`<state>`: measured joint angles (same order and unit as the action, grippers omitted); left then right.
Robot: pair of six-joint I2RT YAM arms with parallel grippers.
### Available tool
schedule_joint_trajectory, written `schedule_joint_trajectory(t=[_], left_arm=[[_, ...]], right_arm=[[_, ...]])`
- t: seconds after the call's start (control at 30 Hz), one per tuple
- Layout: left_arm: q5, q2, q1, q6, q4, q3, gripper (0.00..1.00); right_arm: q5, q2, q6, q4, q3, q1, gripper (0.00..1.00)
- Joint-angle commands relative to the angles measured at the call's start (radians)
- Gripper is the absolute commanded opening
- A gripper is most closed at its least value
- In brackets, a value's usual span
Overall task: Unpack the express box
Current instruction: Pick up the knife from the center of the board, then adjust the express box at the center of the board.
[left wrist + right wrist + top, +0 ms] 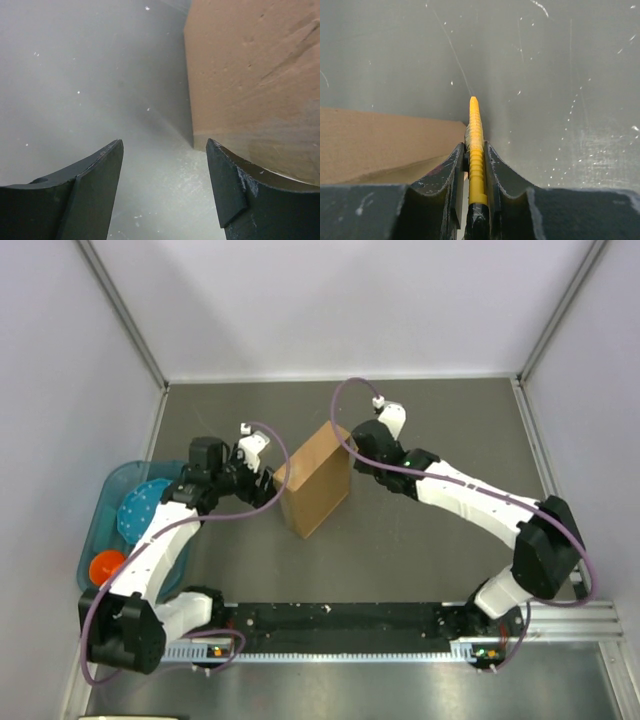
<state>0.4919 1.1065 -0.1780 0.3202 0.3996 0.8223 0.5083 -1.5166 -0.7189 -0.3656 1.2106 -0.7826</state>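
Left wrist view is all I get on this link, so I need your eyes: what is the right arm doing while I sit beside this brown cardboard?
Observer: The right gripper is shut on a yellow utility knife, tip pointing forward.
Operator: Where is that relative to the box?
Observer: At the far upper corner of the express box, which stands on edge. I cannot tell whether the knife touches it.
Operator: Anything behind my arm?
Observer: A blue bin on the left, with an orange object inside.
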Motion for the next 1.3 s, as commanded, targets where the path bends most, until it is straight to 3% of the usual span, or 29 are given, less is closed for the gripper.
schedule_joint_trajectory(t=[0.0, 0.7, 0.87, 1.27], left_arm=[[0.111, -0.04, -0.014, -0.012, -0.062, -0.015, 0.73], [0.221, -0.053, -0.156, -0.104, -0.07, -0.051, 0.73], [0.257, -0.056, -0.181, -0.142, -0.059, -0.055, 0.73], [0.352, -0.05, -0.235, -0.237, -0.074, -0.026, 0.86]], right_arm=[[-0.008, -0.036, -0.06, 0.014, 0.047, -0.015, 0.0], [-0.123, -0.203, -0.073, 0.04, 0.228, -0.029, 0.0], [-0.201, -0.24, -0.034, 0.094, 0.247, -0.029, 0.0], [-0.519, -0.287, 0.049, 0.292, 0.245, -0.011, 0.0]])
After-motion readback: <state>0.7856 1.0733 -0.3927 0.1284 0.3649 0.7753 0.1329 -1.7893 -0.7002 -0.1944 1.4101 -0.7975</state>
